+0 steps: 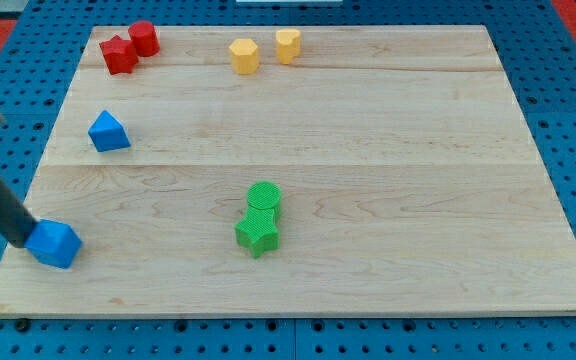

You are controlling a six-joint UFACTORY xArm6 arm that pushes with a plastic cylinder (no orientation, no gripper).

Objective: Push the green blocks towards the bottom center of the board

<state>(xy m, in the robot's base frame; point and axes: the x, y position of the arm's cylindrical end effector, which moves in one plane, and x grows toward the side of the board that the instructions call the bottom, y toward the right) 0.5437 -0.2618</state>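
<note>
- Camera view: my tip (23, 240) at near-left of board (388, 120), touching blue block (54, 243); rod only, no jaws, nothing held
- Green cylinder (264, 198) touching green star block (257, 235) just nearer, centre of board, well right of tip

**Green blocks, touching, low centre**

Green cylinder (264, 198) upright, round ribbed top showing. Green star (257, 235) touching it on the view's bottom side, lying flat. Both well apart from my tip (20, 241), off to the view's right, star roughly level with it.
</note>
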